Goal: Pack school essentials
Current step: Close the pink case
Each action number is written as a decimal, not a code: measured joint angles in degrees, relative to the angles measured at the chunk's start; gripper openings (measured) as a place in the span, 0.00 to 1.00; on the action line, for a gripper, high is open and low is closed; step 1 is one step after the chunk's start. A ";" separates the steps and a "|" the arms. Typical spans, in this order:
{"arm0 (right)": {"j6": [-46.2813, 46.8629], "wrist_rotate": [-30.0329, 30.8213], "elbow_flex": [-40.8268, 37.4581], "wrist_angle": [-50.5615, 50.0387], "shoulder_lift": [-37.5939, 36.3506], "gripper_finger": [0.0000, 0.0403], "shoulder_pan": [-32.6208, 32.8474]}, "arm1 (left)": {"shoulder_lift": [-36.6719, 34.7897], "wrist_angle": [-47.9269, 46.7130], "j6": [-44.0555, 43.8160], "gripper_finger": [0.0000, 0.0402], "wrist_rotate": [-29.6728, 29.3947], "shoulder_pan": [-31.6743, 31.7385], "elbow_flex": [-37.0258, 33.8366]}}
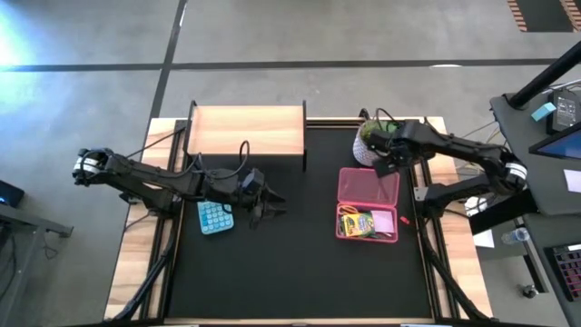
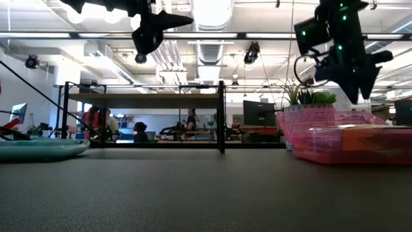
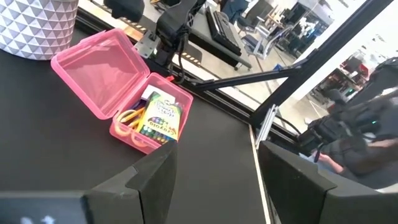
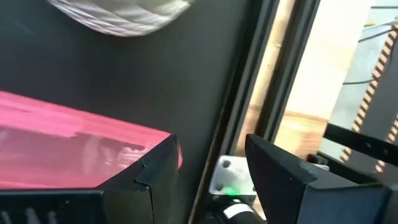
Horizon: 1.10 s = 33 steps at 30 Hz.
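Observation:
A pink pencil case lies open on the black mat at the right, its lid tipped back toward the far edge. Its tray holds a yellow-green crayon box and yellow-handled scissors. My right gripper hangs open above the lid's far right corner, pointing steeply down, with nothing between its fingers. My left gripper hovers open at mid-table, pointing almost level toward the case, also with nothing in it. Another essential, the teal calculator, is in view.
A teal calculator lies under the left arm. A wooden shelf stands at the far edge. A plant in a white patterned pot stands just beyond the case. A small red item lies right of the tray.

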 joint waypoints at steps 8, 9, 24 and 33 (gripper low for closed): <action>-11.34 -0.57 -5.66 6.98 0.00 0.44 -5.88 | 0.00 -0.13 -0.02 0.52 -0.08 -0.02 0.00; -12.51 -0.70 -6.02 7.45 0.01 0.44 -6.64 | 0.00 -0.15 -0.02 0.52 -0.09 0.00 0.00; -26.65 -7.29 -10.05 13.67 0.02 0.44 -11.76 | 0.00 -0.07 -0.03 0.52 -0.50 0.00 0.00; -33.35 -17.46 -10.24 13.97 -0.25 0.44 -11.74 | 0.00 0.02 -0.02 0.52 -0.57 -0.02 0.00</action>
